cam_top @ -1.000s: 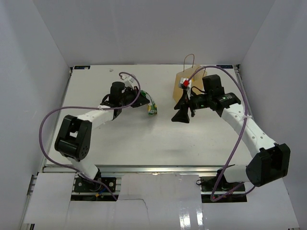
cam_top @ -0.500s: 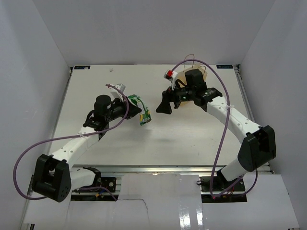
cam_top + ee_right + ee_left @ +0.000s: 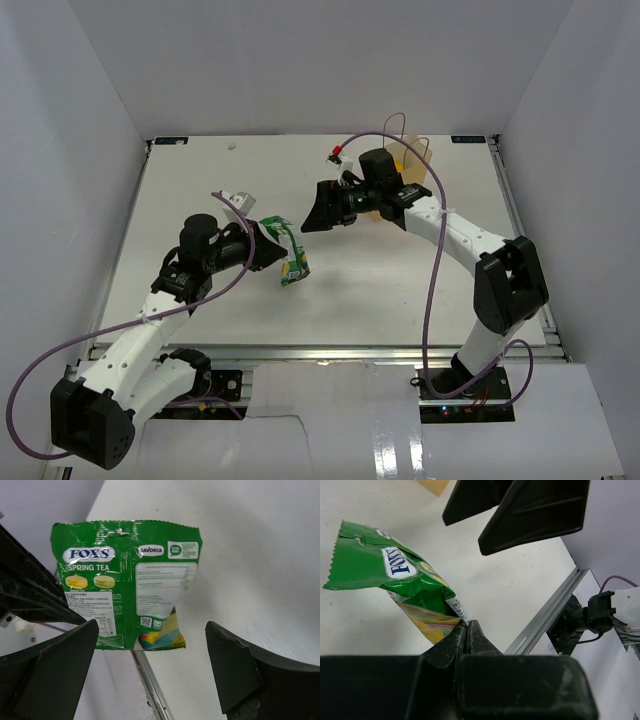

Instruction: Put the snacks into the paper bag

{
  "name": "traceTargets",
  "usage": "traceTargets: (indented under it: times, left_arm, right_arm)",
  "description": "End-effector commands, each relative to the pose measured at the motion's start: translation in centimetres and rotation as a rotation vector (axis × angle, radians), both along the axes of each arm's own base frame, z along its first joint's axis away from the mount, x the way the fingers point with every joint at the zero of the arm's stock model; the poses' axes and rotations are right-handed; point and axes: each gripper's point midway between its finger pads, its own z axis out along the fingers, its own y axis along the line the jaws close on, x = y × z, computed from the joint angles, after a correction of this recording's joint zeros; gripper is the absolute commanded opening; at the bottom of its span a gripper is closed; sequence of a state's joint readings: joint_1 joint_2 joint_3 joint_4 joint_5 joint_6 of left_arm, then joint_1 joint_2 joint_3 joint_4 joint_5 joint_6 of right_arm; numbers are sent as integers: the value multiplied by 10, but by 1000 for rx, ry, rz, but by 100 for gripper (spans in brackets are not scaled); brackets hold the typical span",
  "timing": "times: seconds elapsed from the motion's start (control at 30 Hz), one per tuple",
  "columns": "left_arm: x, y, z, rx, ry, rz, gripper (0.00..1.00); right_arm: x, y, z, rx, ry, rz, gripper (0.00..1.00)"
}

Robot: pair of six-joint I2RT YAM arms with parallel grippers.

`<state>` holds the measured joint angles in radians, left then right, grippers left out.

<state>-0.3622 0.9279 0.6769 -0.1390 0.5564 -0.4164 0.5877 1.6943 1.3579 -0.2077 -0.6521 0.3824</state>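
Note:
My left gripper is shut on the edge of a green rectangular snack pouch and holds it up off the table; in the left wrist view the pouch hangs from my closed fingertips. My right gripper is open and empty, just up and right of the pouch. In the right wrist view the pouch hangs between and beyond my spread fingers. The tan paper bag stands at the back right, mostly hidden behind the right arm. A bit of a yellow snack shows inside the bag.
White walls enclose the table on three sides. A metal rail runs along the near edge. Purple cables loop off both arms.
My left gripper has lifted the green pouch and pulled it toward me. My right gripper has swung left from the bag toward the pouch, staying open.

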Motion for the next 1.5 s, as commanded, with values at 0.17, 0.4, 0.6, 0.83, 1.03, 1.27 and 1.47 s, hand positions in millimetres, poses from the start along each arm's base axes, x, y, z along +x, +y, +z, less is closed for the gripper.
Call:
traceTargets:
  times: [0.17, 0.4, 0.6, 0.83, 1.03, 1.27, 1.47]
  left_arm:
    - [-25, 1, 39, -48, -60, -51, 0]
    - [-32, 2, 67, -89, -94, -48, 0]
    - [-35, 1, 90, -112, -122, -57, 0]
    - [-34, -1, 97, -124, -122, -63, 0]
    - [-33, 1, 96, -124, -124, -44, 0]
    - [-32, 2, 85, -115, -111, -33, 0]
    - [-31, 4, 74, -96, -99, -25, 0]
  right_arm:
    - [-43, 25, 14, 292, 52, 320, 97]
    - [-53, 33, 24, 401, 42, 419, 98]
    - [-62, 38, 23, 432, 96, 460, 94]
    - [-65, 45, 42, 516, 104, 480, 91]
    - [-75, 43, 60, 565, 108, 494, 93]
    - [-83, 36, 73, 579, 82, 524, 44]
    - [-88, 32, 84, 573, 20, 548, 15]
